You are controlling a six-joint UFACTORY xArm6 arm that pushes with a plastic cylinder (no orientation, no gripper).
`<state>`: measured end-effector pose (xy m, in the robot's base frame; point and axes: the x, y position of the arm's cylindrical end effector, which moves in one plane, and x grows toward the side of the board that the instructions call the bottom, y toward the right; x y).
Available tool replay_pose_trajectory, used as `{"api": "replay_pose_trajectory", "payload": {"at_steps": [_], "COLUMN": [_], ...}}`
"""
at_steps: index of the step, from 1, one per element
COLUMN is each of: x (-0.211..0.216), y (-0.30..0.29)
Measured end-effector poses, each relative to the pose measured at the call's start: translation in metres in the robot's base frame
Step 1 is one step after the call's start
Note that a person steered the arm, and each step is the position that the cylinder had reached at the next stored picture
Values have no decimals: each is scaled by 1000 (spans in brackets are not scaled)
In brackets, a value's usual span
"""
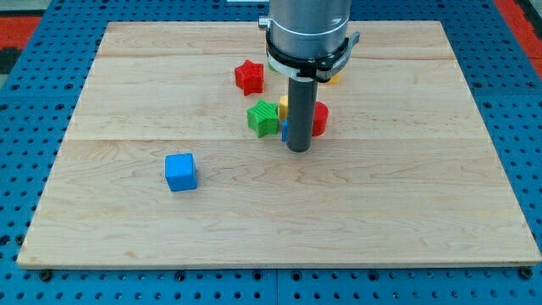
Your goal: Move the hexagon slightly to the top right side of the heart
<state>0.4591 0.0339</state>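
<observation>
My tip (297,150), a bare rod with no jaws to open or close, is sitting just below the red circle (319,119); the yellow heart (284,105) is largely hidden, so the next push probably calls for steering up-right.

Lighting: bright, even, from overhead. We note soft, short shadows beneath the blue cube (180,172) and around my tip (297,150). Glare: a mild sheen on the arm's metal collar (309,30). Focus: sharp across the wooden board (406,212). Edge distortion: we see none; board edges run straight.
</observation>
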Motion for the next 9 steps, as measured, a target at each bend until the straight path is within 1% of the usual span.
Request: {"api": "replay_pose_trajectory", "payload": {"at_steps": [1,2,3,4,5,6,7,8,9], "x": [22,8,-25,-107,-173,-189,-155,-143,-171], "y": [36,62,87,146,169,126,84,48,48]}}
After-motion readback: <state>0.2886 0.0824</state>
